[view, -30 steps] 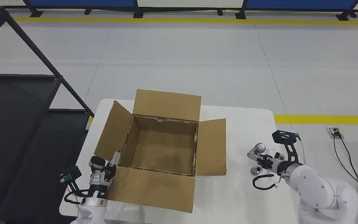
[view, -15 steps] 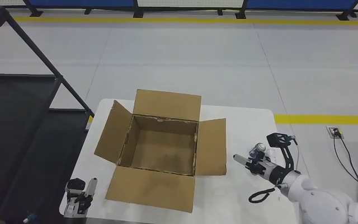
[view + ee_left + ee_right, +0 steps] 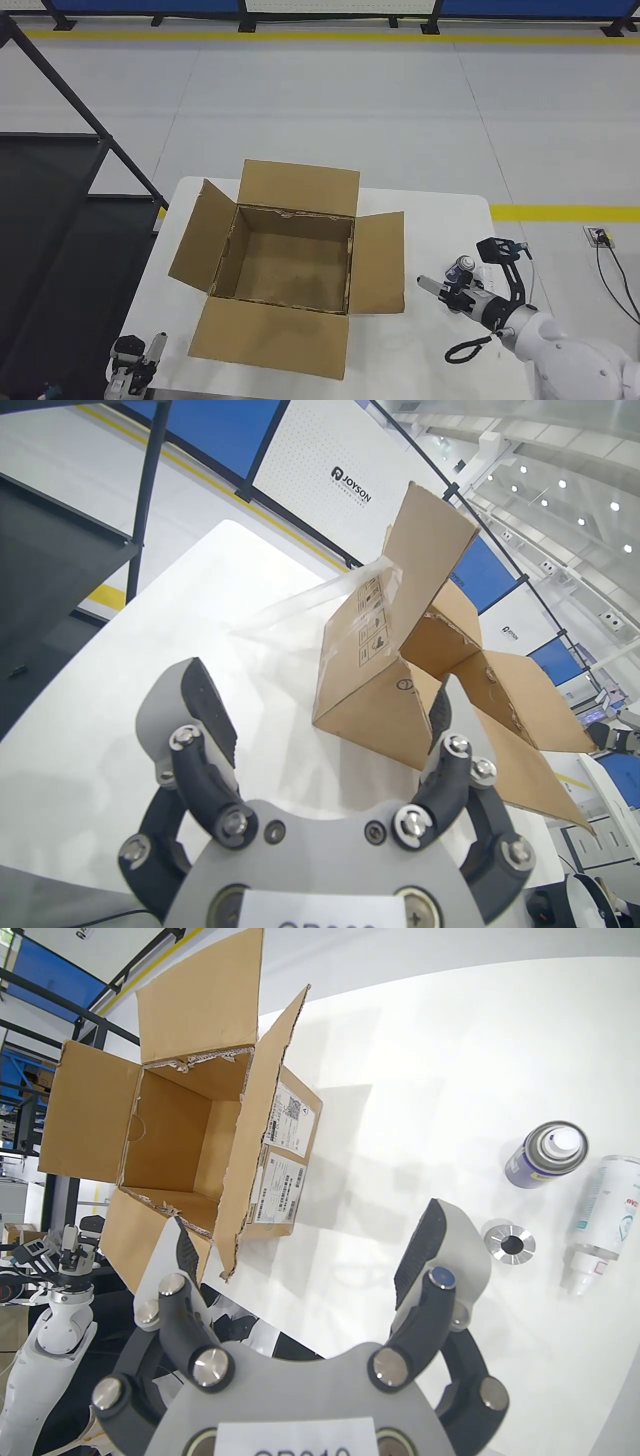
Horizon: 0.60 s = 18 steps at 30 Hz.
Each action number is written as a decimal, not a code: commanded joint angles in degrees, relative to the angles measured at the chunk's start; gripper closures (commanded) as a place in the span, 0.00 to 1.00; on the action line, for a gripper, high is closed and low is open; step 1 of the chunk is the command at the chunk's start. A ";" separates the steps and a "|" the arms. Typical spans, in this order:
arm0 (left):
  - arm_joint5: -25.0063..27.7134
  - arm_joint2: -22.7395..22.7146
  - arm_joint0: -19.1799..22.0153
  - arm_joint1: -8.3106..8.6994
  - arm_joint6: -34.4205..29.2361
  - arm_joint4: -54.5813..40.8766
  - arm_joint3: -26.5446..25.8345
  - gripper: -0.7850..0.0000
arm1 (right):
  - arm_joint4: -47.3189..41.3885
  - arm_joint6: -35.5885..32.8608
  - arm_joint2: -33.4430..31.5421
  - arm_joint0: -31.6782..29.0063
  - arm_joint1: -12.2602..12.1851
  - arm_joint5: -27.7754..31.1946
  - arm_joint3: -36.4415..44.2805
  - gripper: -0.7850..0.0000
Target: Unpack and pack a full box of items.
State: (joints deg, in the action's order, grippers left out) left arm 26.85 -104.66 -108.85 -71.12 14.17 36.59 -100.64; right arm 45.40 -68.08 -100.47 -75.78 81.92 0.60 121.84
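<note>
Since the left pincer was against the cardboard box's near corner a second ago, it has drawn right back and now sits over the near-left corner of the white table, well apart from the box, which stands ahead of it. Its fingers are spread with nothing between them. The right pincer swung round from beside the spray can to face the box and has kept still for the last half second; it too is spread and empty.

With the box bare inside and both pincers free, the unpacking looks finished and the packing not yet begun.

The box stands mouth up, ahead of the right pincer, all four flaps splayed outward. Its mouth looks close to square, so I cannot tell a long axis.

The spray can stands upright, nozzle up, just beside the right pincer on the side away from the box. Beside it a white bottle lies flat, its long axis along the table, cap end nearer the wrist. A metal ring lies between bottle and pincer.
</note>
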 commanded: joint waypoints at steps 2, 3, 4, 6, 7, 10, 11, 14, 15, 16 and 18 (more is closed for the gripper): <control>0.19 1.38 0.25 -0.08 -2.27 -1.08 -0.65 0.00 | 0.36 4.02 0.19 -0.62 -0.08 -0.14 -0.85 0.00; 0.61 1.86 0.10 -0.10 -3.21 -1.50 -1.27 0.00 | -0.42 4.99 0.26 -0.71 -0.13 -0.11 -0.95 0.00; 1.19 2.20 -0.08 -0.10 -3.79 -1.40 -1.81 0.00 | -1.18 5.46 0.00 -0.76 -0.22 0.07 -0.94 0.00; 2.28 2.81 -0.43 -0.13 -4.21 -1.13 -2.63 0.00 | -1.77 5.75 -0.71 -0.67 -0.48 0.20 -0.86 0.00; 2.98 3.03 -0.63 -0.12 -4.70 -0.98 -3.02 0.00 | -2.10 5.61 -1.02 -0.49 -0.63 0.31 -0.85 0.00; 4.97 3.36 -1.16 -0.07 -5.60 -0.56 -4.16 0.00 | -3.37 6.04 -1.81 0.08 -0.99 0.14 -1.32 0.00; 5.42 3.44 -1.24 -0.07 -5.69 -0.49 -4.50 0.00 | -4.15 6.18 -2.14 0.28 -1.11 0.18 -1.60 0.00; 5.10 4.02 -1.13 -0.12 -6.22 0.01 -5.36 0.00 | -6.46 6.82 -3.27 0.79 -1.46 0.24 -2.51 0.00; 5.18 4.34 -1.07 -0.12 -6.60 0.53 -5.70 0.00 | -6.92 7.35 -3.74 0.88 -1.58 0.20 -2.71 0.00; 5.62 4.66 -1.08 -0.12 -6.83 0.87 -6.06 0.00 | -7.30 8.28 -4.22 0.84 -1.67 -0.12 -2.86 0.00; 6.86 5.06 -1.33 -0.07 -7.22 2.09 -6.66 0.00 | -6.37 10.33 -4.93 0.34 -1.85 -1.31 -2.72 0.00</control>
State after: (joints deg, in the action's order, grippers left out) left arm 32.83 -99.83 -110.01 -71.22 7.13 37.81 -106.94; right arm 38.27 -59.07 -105.02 -75.10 80.16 0.12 118.98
